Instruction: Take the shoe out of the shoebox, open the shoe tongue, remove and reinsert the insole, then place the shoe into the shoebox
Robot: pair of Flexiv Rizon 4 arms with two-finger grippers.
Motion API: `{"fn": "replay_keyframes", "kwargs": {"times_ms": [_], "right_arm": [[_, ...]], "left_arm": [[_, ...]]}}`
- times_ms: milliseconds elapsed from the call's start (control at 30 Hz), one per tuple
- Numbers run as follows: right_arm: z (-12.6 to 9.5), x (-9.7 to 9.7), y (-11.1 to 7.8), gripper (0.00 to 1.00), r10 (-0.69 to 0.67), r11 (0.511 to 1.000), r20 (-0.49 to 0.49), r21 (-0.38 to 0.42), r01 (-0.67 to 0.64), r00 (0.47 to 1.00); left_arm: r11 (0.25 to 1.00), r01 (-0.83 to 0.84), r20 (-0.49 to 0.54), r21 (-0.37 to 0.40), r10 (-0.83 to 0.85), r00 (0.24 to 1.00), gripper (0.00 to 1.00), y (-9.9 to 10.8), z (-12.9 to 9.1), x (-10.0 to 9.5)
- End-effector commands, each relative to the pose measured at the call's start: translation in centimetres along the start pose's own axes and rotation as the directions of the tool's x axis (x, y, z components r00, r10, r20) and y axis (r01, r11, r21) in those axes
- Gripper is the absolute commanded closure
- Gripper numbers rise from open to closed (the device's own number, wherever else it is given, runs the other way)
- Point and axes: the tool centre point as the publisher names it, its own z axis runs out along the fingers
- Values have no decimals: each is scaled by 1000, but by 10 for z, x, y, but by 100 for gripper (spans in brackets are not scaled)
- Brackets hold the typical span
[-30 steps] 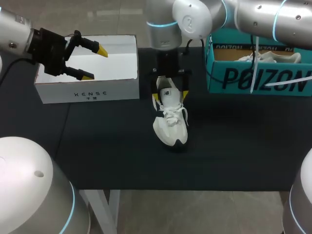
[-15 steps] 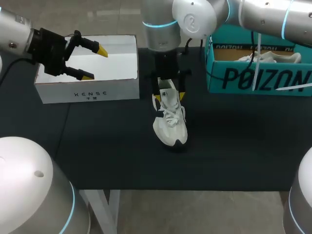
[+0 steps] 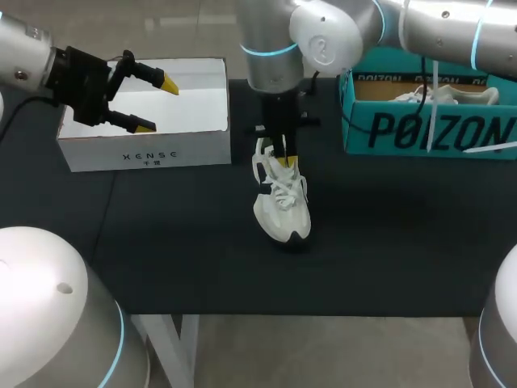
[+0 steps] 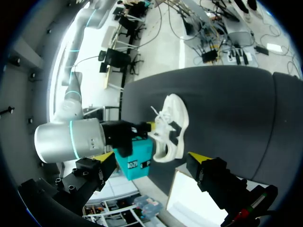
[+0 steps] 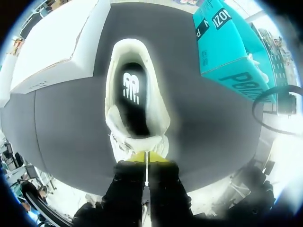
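A white shoe (image 3: 283, 206) stands on the black table, toe toward the near edge. My right gripper (image 3: 284, 158) comes straight down at its opening, shut on the shoe tongue. In the right wrist view the yellow tips (image 5: 146, 157) meet at the tongue's edge, and ahead of them the shoe (image 5: 142, 71) gapes with the dark insole (image 5: 132, 101) showing inside. My left gripper (image 3: 152, 102) hangs open over the white shoebox (image 3: 145, 149), holding nothing. From the left wrist, the shoe (image 4: 174, 127) lies well ahead of that open gripper (image 4: 149, 163).
A teal shoebox (image 3: 428, 129) stands at the back right with another pale shoe (image 3: 448, 95) in it. The white shoebox (image 5: 52, 42) and teal box (image 5: 227, 47) flank the shoe on either side. Bare black table lies in front of the shoe.
My right gripper's fingers went from wide apart beside the shoe's collar to closed together on the tongue. The left arm and the shoe have stayed in place.
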Motion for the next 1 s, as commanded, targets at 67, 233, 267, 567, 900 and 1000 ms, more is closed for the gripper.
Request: {"fn": "replay_keyframes", "kwargs": {"times_ms": [67,233,267,567,900,1000], "right_arm": [[15,0,16,100,-10,1000,-4,7,10,1000],[24,2,27,100,-30,999,21,27,29,999],[25,3,28,100,-31,999,21,28,30,999],[11,5,28,100,-59,998,-7,-21,59,998],[-44,36,48,100,-926,353,-3,-363,862,378],[-52,41,45,100,-998,-24,58,-265,964,-9]], "left_arm": [[1000,0,-4,0,0,1000,0,0,0,0],[1000,0,-4,0,0,1000,0,0,0,0],[1000,0,-4,0,0,1000,0,0,0,0],[1000,0,-4,0,0,1000,0,0,0,0],[1000,0,-4,0,0,1000,0,0,0,0],[1000,0,-4,0,0,1000,0,0,0,0]]}}
